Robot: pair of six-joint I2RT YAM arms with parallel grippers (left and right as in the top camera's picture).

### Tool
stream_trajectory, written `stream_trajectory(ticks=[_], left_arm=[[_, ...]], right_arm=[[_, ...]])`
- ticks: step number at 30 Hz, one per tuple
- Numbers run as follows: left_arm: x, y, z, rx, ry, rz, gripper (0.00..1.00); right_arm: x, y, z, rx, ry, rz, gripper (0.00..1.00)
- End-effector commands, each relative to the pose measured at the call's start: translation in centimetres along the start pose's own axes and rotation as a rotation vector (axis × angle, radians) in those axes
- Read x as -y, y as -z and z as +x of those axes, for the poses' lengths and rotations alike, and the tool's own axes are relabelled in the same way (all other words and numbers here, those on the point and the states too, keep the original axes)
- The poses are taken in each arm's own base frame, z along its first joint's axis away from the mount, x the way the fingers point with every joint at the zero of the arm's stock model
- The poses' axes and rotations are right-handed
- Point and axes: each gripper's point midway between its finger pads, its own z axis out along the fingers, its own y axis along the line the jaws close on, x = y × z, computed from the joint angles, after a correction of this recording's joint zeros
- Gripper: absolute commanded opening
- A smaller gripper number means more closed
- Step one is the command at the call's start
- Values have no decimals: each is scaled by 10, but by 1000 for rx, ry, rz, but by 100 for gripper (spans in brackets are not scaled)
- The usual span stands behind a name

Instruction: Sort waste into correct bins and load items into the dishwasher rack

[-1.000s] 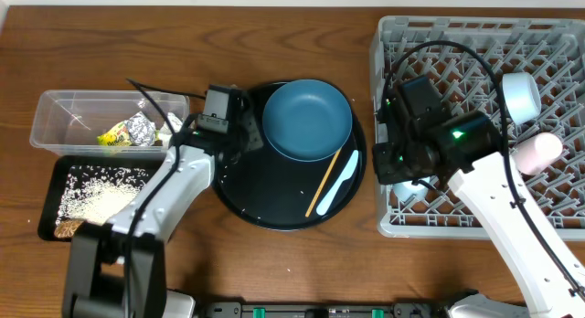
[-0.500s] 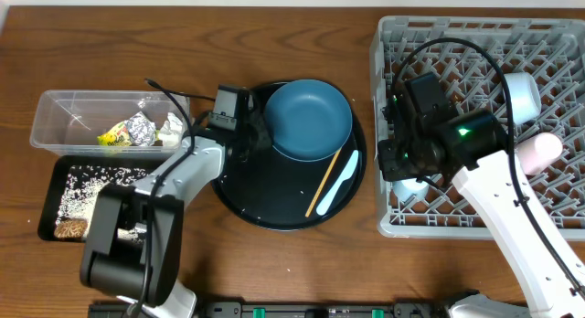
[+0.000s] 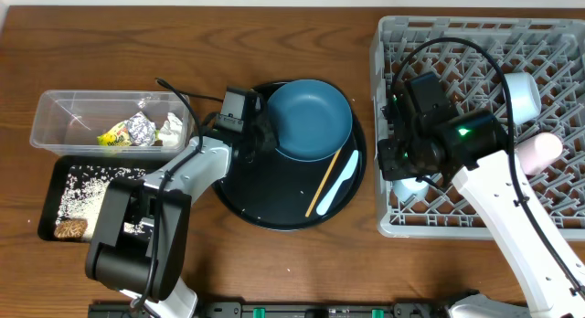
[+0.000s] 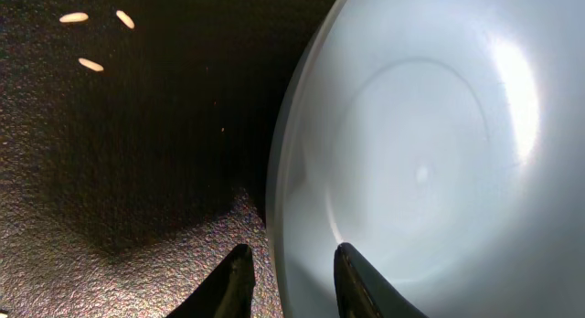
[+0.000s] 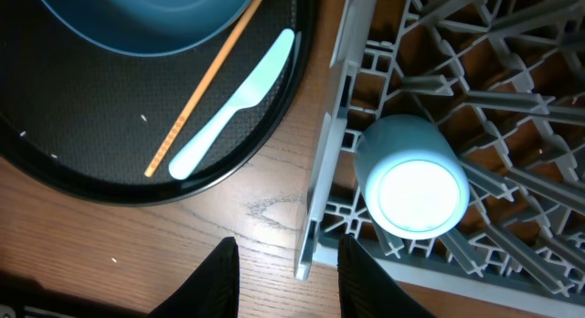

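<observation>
- Left gripper (image 3: 259, 135) sits at the left rim of the dark blue plate (image 3: 308, 119). In the left wrist view its fingers (image 4: 239, 281) are apart and straddle the rim, one over the plate and one over the round black tray (image 3: 265, 195). No clamp visible.
- The plate lies flat on the upper right part of that tray, centre of the overhead view.
- Chopstick (image 3: 324, 181) lies on the tray just below and right of the plate. Its long axis runs diagonally, lower left to upper right.
- Pale blue knife (image 3: 339, 184) lies just right of the chopstick on about the same diagonal.
- Right gripper (image 5: 288, 281) has its jaws apart with nothing between them, over bare bench (image 3: 137, 44) at the lower left corner of the rack (image 3: 475, 44).
- Light blue cup (image 5: 416, 185) stands in that rack corner, round end facing the camera.
- Pink cup (image 3: 537, 152) lies on its side at the rack's right edge, axis roughly left-right. White bowl (image 3: 521, 94) is just above it.
- Clear tub (image 3: 64, 108), left of frame, holds the foil ball (image 3: 140, 128), yellow-green wrapper (image 3: 114, 135) and white paper (image 3: 171, 126).
- Shallow black tray (image 3: 55, 172) below the tub holds rice (image 3: 91, 195) and the brown lump (image 3: 66, 228). A few stray grains (image 4: 78, 16) lie on the round tray.
</observation>
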Motion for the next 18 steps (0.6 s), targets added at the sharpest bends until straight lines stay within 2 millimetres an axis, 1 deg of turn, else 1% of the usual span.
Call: stream_trajectory(ticks=[1, 2, 4, 6, 7, 13, 15, 17, 18], left_arm=[[-4, -4, 0, -3, 7, -17, 31], [-4, -4, 0, 0, 7, -21, 30], [-4, -4, 0, 0, 7, -21, 23], [-4, -4, 0, 0, 7, -21, 8], [-4, -4, 0, 1, 7, -21, 6], [-1, 0, -3, 10, 4, -13, 6], [3, 6, -6, 26, 0, -1, 6], [10, 17, -12, 51, -7, 17, 6], [14, 25, -15, 67, -12, 28, 6]], right_arm=[[3, 3, -4, 18, -24, 8, 30], [3, 3, -4, 18, -24, 8, 30], [3, 3, -4, 19, -24, 8, 30], [3, 3, -5, 19, -24, 8, 30], [3, 3, -5, 20, -24, 7, 29], [1, 3, -7, 30, -25, -3, 31], [2, 4, -10, 40, -27, -4, 31], [4, 6, -17, 64, -40, -8, 32], [6, 9, -22, 83, -47, -10, 34]])
